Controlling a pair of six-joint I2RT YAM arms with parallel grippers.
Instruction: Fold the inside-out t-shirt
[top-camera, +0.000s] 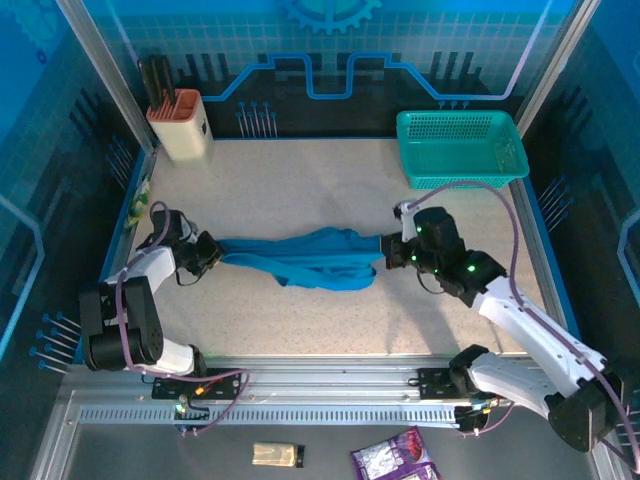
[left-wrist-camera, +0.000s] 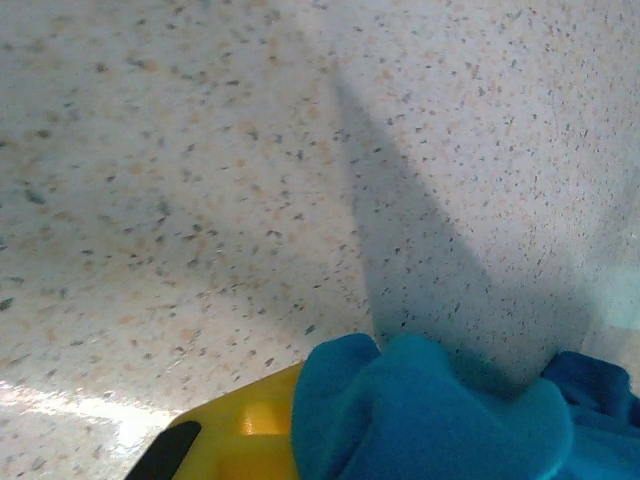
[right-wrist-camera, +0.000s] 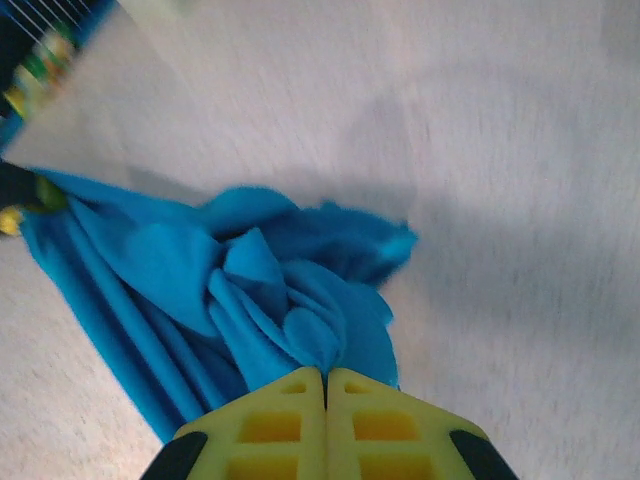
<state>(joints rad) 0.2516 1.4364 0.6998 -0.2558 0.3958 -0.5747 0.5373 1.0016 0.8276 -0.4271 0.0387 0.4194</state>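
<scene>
top external: arms reach inward, left gripper (top-camera: 212, 252) and right gripper (top-camera: 388, 250) pinching the seemingly taut t-shirt (top-camera: 310, 258).

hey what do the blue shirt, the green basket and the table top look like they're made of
The t-shirt: soft matte knit cloth, maybe cotton or a blend; it bunches into loose, ropey folds.
The basket: rigid teal plastic, judging by its moulded open-mesh walls and straight rim.
The table: a hard, smooth, speckled top, possibly stone-look laminate or composite; it shows a bright glare patch in the left wrist view.
</scene>
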